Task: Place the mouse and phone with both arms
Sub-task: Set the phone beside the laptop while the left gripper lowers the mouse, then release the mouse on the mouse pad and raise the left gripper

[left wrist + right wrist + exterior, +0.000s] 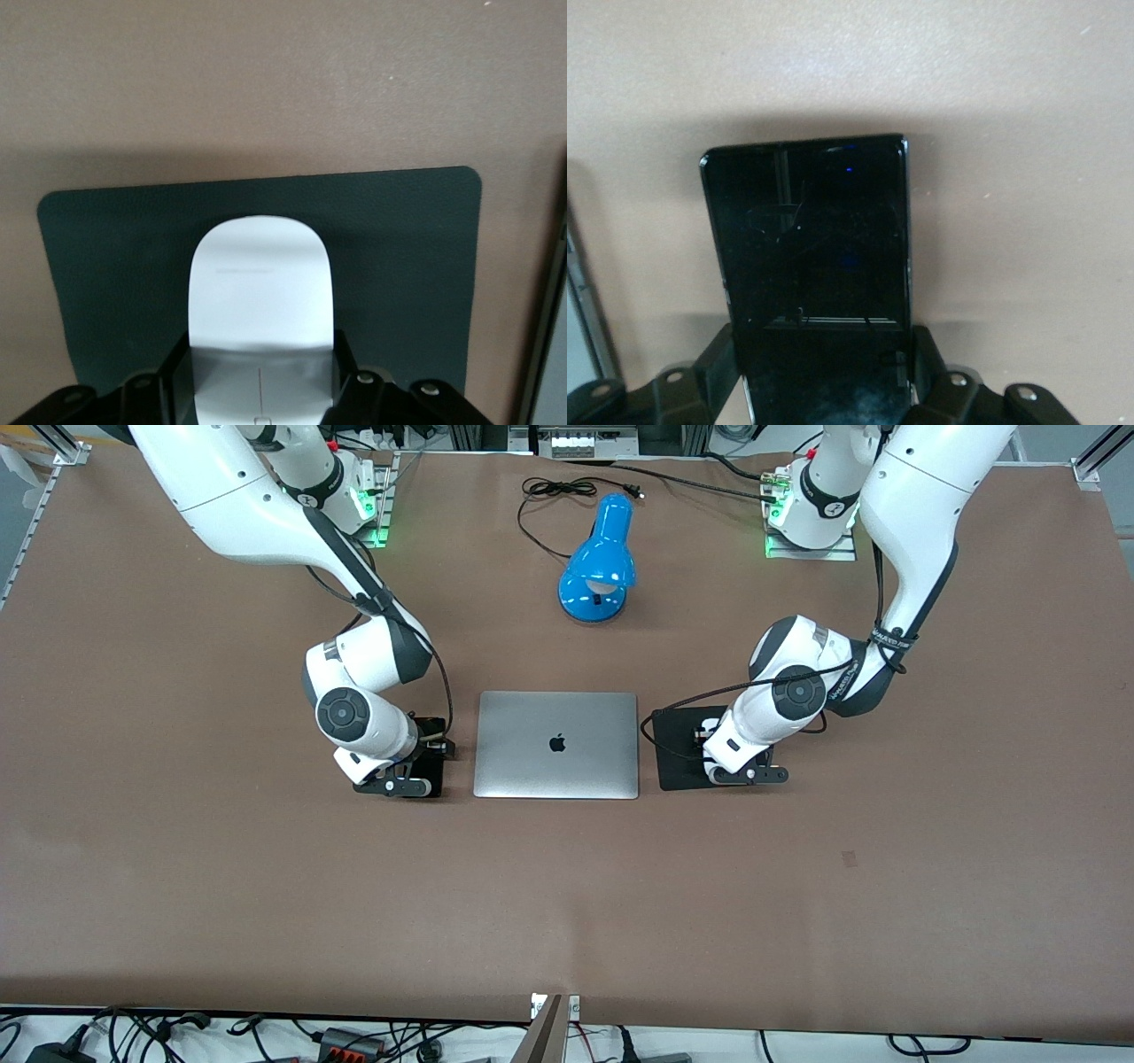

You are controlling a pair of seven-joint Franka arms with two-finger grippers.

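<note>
Front view: left gripper [742, 772] clasps mouse [259, 301] over mat [106, 257] (laptop [556, 744] beside); right gripper [400, 782] clasps phone [808, 239].

The table [177, 868] is covered in a plain brown sheet; a closed silver laptop [556, 745] lies flat at its middle; a black mat [682, 748] lies just beside the laptop toward the left arm's end; a blue desk lamp [600, 562] lies farther from the front camera than the laptop, its black cord [554, 491] looped on the table.
</note>
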